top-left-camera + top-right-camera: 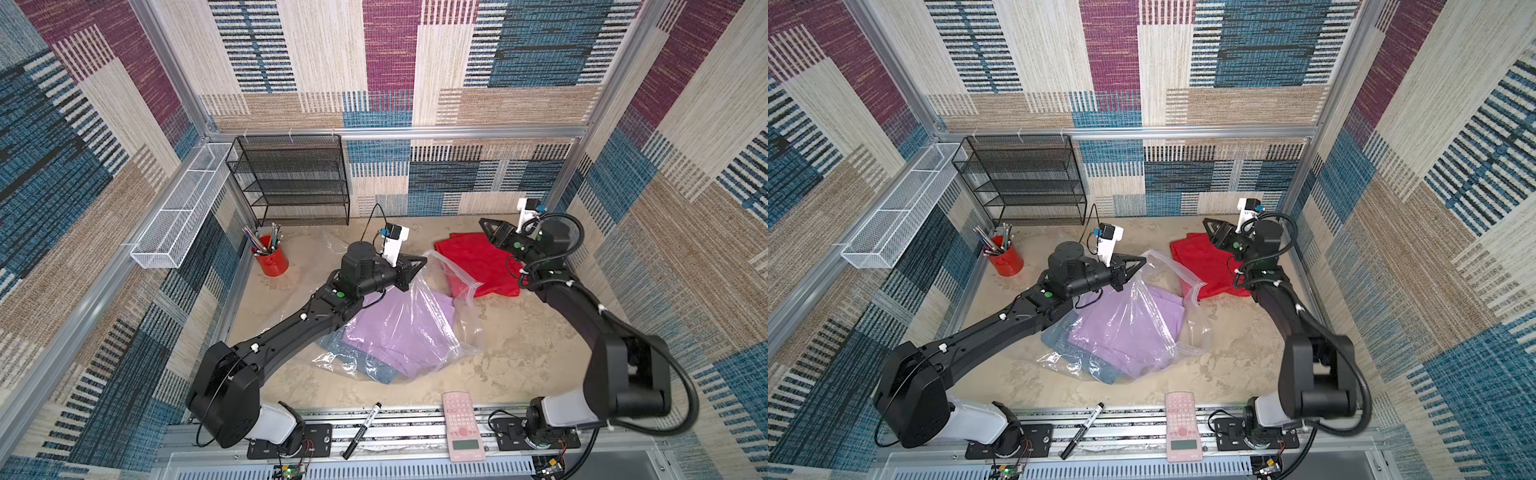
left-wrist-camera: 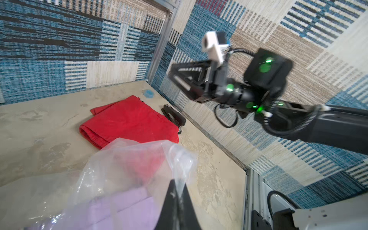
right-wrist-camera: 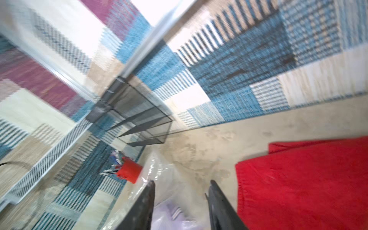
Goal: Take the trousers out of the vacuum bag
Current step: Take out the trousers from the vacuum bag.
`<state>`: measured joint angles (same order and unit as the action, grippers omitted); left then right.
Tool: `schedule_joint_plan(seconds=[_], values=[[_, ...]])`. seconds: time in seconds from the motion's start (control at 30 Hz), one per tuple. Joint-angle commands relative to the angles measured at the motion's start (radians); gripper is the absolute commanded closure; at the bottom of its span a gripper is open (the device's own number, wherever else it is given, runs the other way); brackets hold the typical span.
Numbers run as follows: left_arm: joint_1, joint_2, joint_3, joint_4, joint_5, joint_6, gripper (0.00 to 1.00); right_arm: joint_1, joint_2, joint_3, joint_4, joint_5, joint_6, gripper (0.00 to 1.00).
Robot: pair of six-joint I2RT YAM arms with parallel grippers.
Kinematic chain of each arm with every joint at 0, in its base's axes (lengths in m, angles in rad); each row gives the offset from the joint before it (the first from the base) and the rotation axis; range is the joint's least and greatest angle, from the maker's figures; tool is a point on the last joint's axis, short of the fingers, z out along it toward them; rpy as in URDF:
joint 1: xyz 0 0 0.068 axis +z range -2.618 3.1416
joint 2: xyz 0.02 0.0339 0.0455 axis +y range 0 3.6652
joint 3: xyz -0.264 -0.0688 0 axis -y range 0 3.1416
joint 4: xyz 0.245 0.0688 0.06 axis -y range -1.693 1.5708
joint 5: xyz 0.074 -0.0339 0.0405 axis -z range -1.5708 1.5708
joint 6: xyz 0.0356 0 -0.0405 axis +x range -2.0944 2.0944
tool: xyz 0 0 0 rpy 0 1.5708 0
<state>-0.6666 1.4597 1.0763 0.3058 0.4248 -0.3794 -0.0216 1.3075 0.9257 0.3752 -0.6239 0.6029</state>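
Note:
The red trousers (image 1: pixel 482 266) (image 1: pixel 1208 262) lie flat on the table at the back right, outside the vacuum bag (image 1: pixel 432 299) (image 1: pixel 1154 291). Lilac trousers (image 1: pixel 399 328) and a denim pair (image 1: pixel 374 370) sit inside the clear bag at the table's middle. My left gripper (image 1: pixel 422 261) (image 2: pixel 179 183) is shut on a pinch of the bag's plastic and holds that edge up off the table. My right gripper (image 1: pixel 482 222) (image 3: pixel 181 183) hangs open above the far edge of the red trousers (image 3: pixel 304 185), with nothing between its fingers.
A black mesh shelf (image 1: pixel 291 178) stands at the back wall, with a white wire basket (image 1: pixel 183 208) on the left rail. A red pen cup (image 1: pixel 272 259) stands at the left. A marker (image 1: pixel 361 430) and pink calculator (image 1: pixel 461 426) lie on the front rail. A black stapler (image 2: pixel 173 117) lies beside the red trousers.

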Motion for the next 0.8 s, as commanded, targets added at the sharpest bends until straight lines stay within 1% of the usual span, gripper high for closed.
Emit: schedule_joint_plan(seconds=[0.0,0.03,0.13,0.23,0.27,0.37,0.47,0.53,0.63,0.77], values=[[-0.019,0.019,0.019,0.020,0.040,0.043,1.00,0.001,-0.209,-0.108,-0.006,-0.099,0.030,0.46],[-0.025,0.027,0.024,0.021,0.049,0.044,1.00,0.001,-0.291,-0.141,-0.057,-0.108,0.024,0.44],[-0.048,0.043,0.028,0.026,0.049,0.051,1.00,0.002,-0.486,-0.198,-0.254,-0.120,-0.013,0.41],[-0.059,0.060,0.033,0.033,0.030,0.034,1.00,0.001,-0.641,-0.246,-0.425,-0.137,-0.017,0.32],[-0.059,0.066,0.033,0.043,0.027,0.026,1.00,0.002,-0.675,-0.265,-0.464,-0.154,-0.010,0.31],[-0.068,0.085,0.036,0.070,0.004,0.003,1.00,0.001,-0.747,-0.346,-0.560,-0.206,0.011,0.30],[-0.071,0.097,0.039,0.091,-0.014,-0.005,1.00,0.010,-0.804,-0.453,-0.565,-0.256,0.064,0.30],[-0.071,0.101,0.042,0.088,-0.022,-0.002,1.00,0.026,-0.835,-0.512,-0.556,-0.262,0.093,0.30],[-0.072,0.106,0.051,0.075,-0.021,0.007,1.00,0.041,-0.860,-0.571,-0.570,-0.253,0.103,0.29],[-0.072,0.119,0.060,0.070,-0.001,0.010,1.00,0.071,-0.837,-0.644,-0.571,-0.263,0.102,0.27]])
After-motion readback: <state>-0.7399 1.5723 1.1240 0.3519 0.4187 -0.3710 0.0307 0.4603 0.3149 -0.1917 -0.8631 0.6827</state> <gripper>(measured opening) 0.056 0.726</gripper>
